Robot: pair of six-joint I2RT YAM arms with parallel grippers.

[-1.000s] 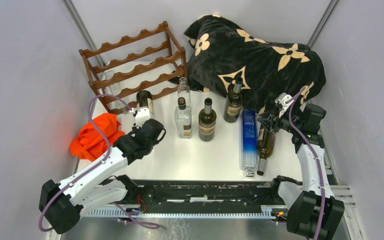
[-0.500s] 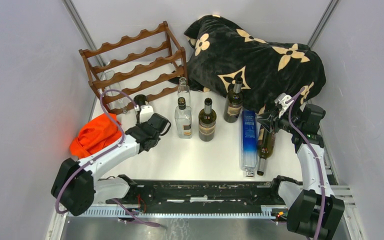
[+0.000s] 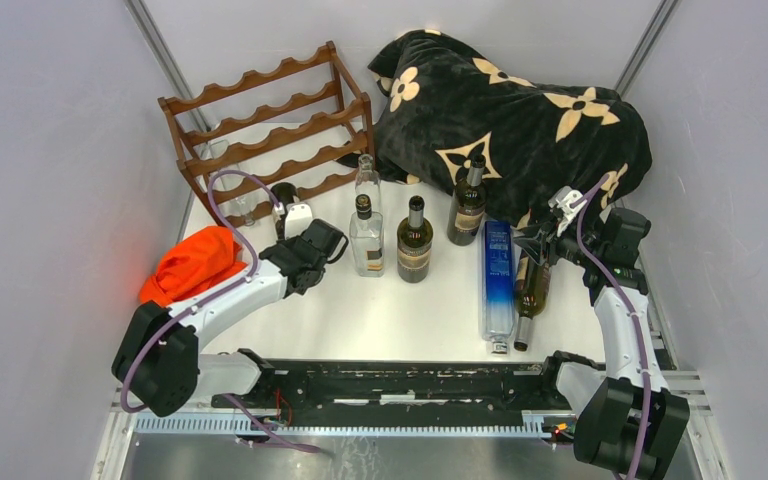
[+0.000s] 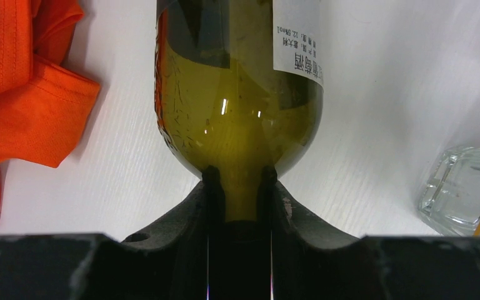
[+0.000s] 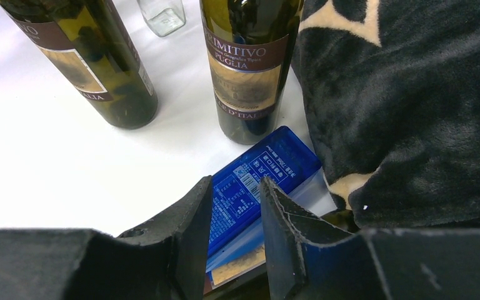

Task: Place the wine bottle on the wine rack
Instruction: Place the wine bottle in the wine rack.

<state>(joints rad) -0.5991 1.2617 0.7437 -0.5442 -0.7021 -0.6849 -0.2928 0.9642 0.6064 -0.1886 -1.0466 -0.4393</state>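
- Top external. Left gripper [image 3: 301, 237] reaches toward the wine rack [image 3: 260, 130] and carries the wine bottle [image 3: 283, 196] roughly level, base first. The base is already over the lowest scalloped rail; contact cannot be told.
- Same view, surroundings: orange cloth [image 3: 190, 265] beside the left arm; black flowered blanket [image 3: 510, 120] at the back right; several bottles stand mid-table.
- Left wrist. Both fingers [image 4: 209, 187] are clamped on the neck of the olive-green bottle, at the foot of its shoulder. The jaws stand narrow, at neck width. White table below, a clear glass bottle [image 4: 456, 194] at the right edge.
- Step judged: feeding the bottle into a bottom-tier cradle. To do it well:
  - line its axis up with one scallop dip;
  - keep the base from dropping, since the weight hangs far ahead of the grip;
  - release only once both rails bear it.
- Right wrist. Right gripper [image 5: 236, 187] has a modest gap with nothing clamped. It hangs above a flat blue bottle [image 5: 259, 172] that lies on the table, near a standing bottle labelled Primitivo [image 5: 247, 69].
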